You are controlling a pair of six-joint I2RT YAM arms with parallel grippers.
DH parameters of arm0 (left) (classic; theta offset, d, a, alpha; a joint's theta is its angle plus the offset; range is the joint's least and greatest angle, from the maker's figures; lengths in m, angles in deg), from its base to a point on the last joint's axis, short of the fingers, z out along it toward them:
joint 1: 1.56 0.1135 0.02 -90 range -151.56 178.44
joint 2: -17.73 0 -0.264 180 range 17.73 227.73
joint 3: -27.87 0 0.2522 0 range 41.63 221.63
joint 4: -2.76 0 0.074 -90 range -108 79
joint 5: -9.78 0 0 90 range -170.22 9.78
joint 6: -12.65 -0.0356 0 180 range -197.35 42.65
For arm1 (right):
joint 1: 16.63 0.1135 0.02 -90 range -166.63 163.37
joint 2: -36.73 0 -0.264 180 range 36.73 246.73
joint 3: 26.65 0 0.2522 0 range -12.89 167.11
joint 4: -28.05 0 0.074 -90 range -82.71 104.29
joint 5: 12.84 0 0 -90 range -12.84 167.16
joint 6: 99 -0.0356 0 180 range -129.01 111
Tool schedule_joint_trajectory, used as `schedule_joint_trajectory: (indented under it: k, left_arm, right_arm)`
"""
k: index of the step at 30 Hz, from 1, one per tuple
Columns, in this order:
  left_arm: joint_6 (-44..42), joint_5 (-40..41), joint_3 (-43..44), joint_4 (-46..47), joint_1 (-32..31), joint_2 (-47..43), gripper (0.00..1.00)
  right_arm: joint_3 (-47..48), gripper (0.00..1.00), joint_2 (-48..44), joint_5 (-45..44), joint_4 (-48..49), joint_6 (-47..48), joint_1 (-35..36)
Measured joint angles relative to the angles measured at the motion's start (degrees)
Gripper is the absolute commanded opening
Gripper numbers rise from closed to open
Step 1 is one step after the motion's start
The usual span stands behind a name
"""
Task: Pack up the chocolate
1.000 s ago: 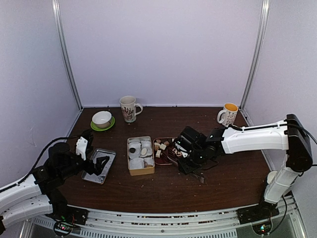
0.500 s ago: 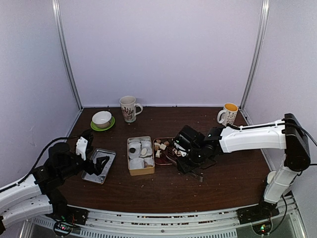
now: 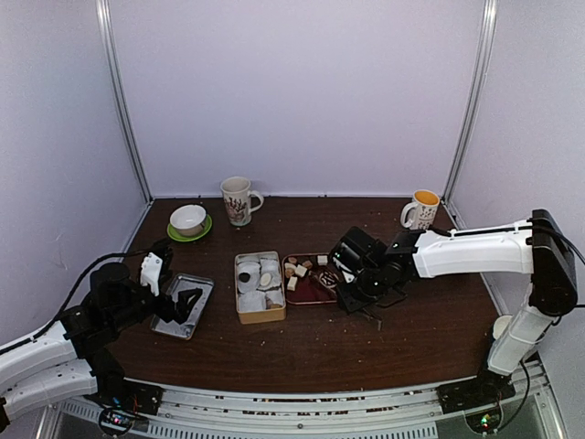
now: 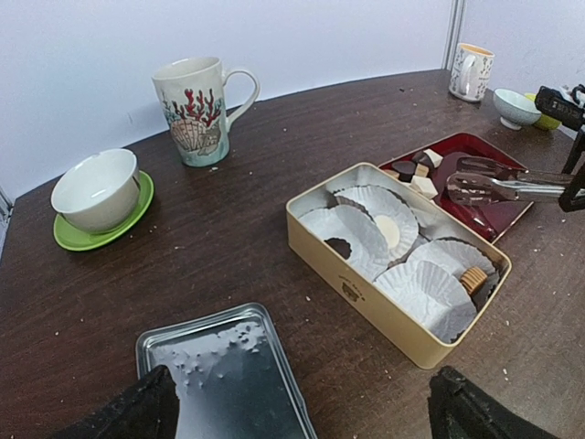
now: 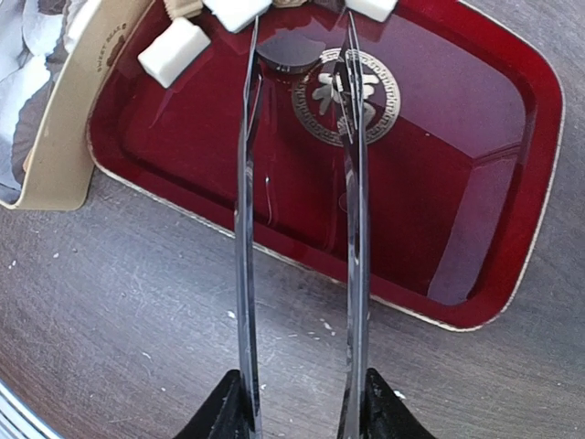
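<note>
The chocolate (image 5: 175,52) lies as white cubes and a dark round piece (image 5: 291,52) at the left end of a red tray (image 5: 439,183). My right gripper (image 5: 299,402) is shut on metal tongs (image 5: 245,229). Their arms stand apart over the tray, with the dark piece between them near the tips. Seen from above, the right gripper (image 3: 355,285) hangs at the tray's (image 3: 315,293) right side. A beige tin (image 4: 393,315) holds white paper cups (image 4: 366,215), some with a chocolate (image 4: 472,279) inside. My left gripper (image 4: 297,412) stands open over a metal lid (image 4: 219,375).
A shell-print mug (image 4: 196,110) and a white bowl (image 4: 96,187) on a green saucer stand at the back left. An orange-lined mug (image 3: 421,211) stands at the back right. Crumbs dot the dark wooden table (image 3: 302,352).
The right arm has drawn back a little to the right, pulling the tongs from the tray's left part toward its middle. The left arm has not moved.
</note>
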Motion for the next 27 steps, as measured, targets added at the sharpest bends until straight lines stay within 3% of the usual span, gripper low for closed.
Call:
schedule_joint_trajectory:
  k: [27]
  left_arm:
    - [0.0,0.0,0.0,0.02,0.0,0.0,0.98]
  right_arm:
    - [0.33,0.46,1.6,1.09,0.37,-0.83,-0.44]
